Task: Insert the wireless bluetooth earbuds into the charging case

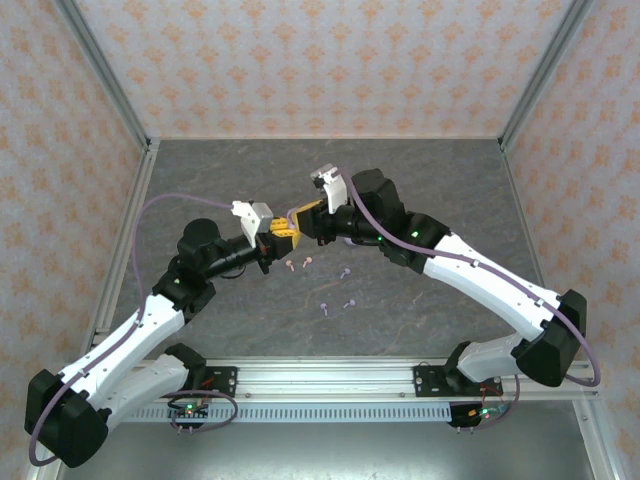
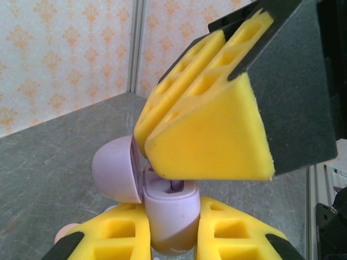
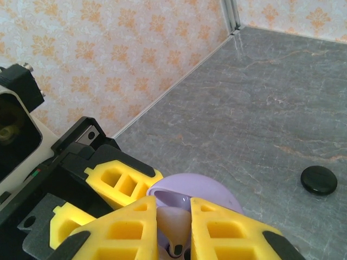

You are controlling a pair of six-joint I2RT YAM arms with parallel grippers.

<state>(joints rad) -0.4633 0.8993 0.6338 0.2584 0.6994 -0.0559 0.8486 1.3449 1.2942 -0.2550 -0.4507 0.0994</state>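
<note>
Yellow fingers of the left gripper clamp the open lavender charging case upright, its lid swung aside. Directly above its mouth, the right gripper pinches a pale earbud, stem apparently pointing down toward the socket. Loose earbuds lie on the table below both jaws, and a black case sits well apart. Nothing stands between earbud and socket.

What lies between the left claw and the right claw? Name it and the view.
The open lavender charging case, gripped by the left claw, with an earbud pinched in the right claw at its mouth; the left wrist view shows it.
</note>
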